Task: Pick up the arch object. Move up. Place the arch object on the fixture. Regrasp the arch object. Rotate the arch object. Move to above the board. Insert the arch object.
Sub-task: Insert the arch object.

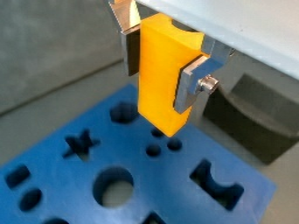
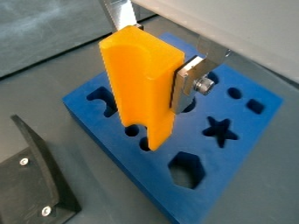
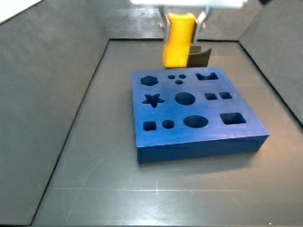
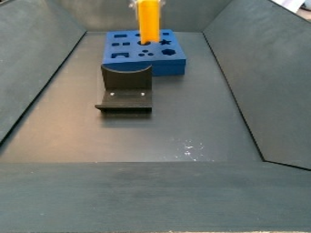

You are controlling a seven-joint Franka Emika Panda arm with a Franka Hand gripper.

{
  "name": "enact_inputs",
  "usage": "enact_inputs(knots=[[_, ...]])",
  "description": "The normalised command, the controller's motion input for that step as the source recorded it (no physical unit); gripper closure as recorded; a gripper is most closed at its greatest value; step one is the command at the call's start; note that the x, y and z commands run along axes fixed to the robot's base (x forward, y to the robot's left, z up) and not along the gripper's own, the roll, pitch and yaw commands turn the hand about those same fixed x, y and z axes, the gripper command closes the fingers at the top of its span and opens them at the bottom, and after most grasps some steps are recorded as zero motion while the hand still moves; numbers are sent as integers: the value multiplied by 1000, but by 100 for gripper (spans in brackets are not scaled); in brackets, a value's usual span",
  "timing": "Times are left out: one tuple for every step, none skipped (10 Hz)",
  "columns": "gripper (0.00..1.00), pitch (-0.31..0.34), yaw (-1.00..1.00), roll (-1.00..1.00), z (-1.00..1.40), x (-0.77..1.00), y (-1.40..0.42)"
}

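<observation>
Overhead, the gripper (image 2: pixel 152 74) fingers (image 2: pixel 191 80) clamp the upright arch object (image 2: pixel 138 83) above the board (image 2: pixel 135 162).

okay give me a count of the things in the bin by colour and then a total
Orange: 1, the arch object, held upright in the gripper above the board.
Blue: 1, the board.
Dark grey-black: 1, the fixture.
Total: 3

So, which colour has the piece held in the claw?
Orange-yellow: the arch object, clamped in the claw above the blue board; clearest in a wrist view.
</observation>
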Motion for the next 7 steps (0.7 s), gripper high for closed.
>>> enact_inputs(knots=[[100,-50,0,69,-229,1000,0],[100,0,0,181,-200,1000,6],[100,0,0,200,-49,1000,-77],[100,0,0,241,0,1000,-106],[100,123,0,279,126,589,-163],[100,-36,83,30,0,-123,-46],[100,0,0,27,-43,94,-63]])
